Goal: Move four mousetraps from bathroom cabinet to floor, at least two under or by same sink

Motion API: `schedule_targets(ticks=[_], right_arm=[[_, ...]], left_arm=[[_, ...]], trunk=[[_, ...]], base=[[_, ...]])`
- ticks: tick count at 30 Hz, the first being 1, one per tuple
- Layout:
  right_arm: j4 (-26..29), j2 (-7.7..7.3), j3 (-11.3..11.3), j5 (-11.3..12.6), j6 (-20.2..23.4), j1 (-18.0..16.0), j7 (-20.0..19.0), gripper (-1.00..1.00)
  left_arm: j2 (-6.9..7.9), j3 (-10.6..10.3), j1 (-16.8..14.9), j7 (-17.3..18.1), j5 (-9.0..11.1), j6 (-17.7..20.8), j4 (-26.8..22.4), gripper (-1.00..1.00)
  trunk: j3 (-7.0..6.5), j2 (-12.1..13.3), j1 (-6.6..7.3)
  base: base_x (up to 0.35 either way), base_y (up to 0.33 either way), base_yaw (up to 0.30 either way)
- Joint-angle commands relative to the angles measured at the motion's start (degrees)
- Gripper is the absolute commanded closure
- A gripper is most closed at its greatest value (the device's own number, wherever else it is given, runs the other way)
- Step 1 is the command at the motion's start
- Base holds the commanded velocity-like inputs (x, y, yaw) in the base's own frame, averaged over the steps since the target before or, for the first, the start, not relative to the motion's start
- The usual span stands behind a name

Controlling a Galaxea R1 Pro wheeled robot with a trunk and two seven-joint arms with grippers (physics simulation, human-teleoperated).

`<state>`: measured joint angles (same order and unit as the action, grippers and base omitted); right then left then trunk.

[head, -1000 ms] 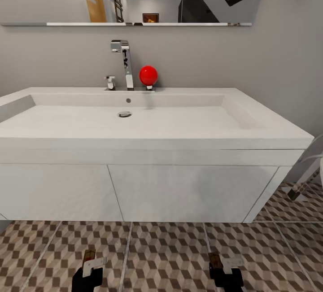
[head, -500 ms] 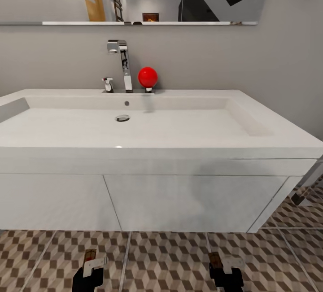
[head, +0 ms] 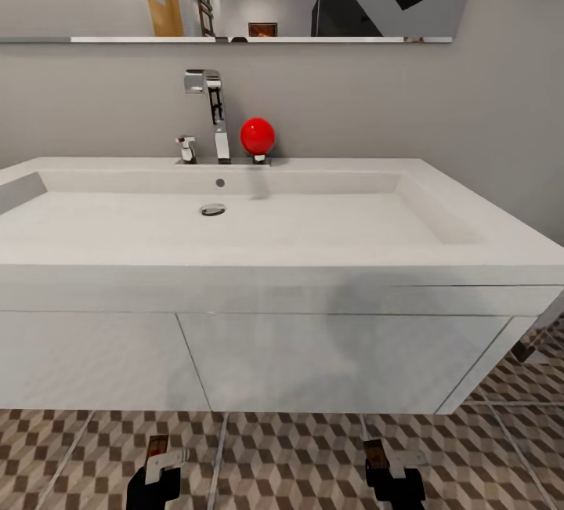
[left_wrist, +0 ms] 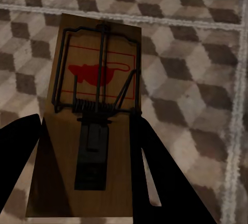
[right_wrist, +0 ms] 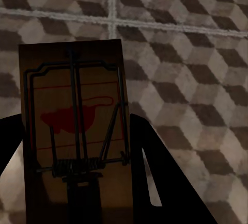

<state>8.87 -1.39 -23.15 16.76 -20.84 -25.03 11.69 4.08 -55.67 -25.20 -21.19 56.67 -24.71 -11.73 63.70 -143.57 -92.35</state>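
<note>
While facing the bathroom sink, each gripper, left and right, clamps a mousetrap.

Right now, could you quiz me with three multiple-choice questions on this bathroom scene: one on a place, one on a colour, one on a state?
1. Where is the ball?
A. in the basin
B. on the sink rim beside the faucet
C. on the floor

2. What colour is the ball?
A. red
B. blue
C. green

3. What does the left end effector hold?
A. nothing
B. a towel
C. a mousetrap

Answers:
1 B, it sits just beside the faucet's base.
2 A, it is bright red.
3 C, the left wrist view shows the trap between the fingers.
</note>
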Motion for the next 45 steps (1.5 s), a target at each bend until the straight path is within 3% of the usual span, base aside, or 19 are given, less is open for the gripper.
schedule_targets(ticks=[1,22,45], right_arm=[[0.0,-0.02,-0.5,0.6,-0.2,0.0,0.1,1.00],[0.0,-0.02,-0.5,0.6,-0.2,0.0,0.1,1.00],[0.0,-0.02,-0.5,0.6,-0.2,0.0,0.1,1.00]], left_arm=[[0.05,-0.5,0.0,-0.4,0.3,-0.1,-0.2,1.00],[0.11,-0.5,0.0,-0.4,0.3,0.0,-0.1,1.00],[0.05,-0.5,0.0,-0.4,0.3,0.0,-0.1,1.00]], trunk=[[0.27,0.0,-0.01],[4.92,-0.3,-0.56],[4.92,-0.3,-0.56]], base=[[0.000,0.000,0.000],[0.000,0.000,0.000],[0.000,0.000,0.000]])
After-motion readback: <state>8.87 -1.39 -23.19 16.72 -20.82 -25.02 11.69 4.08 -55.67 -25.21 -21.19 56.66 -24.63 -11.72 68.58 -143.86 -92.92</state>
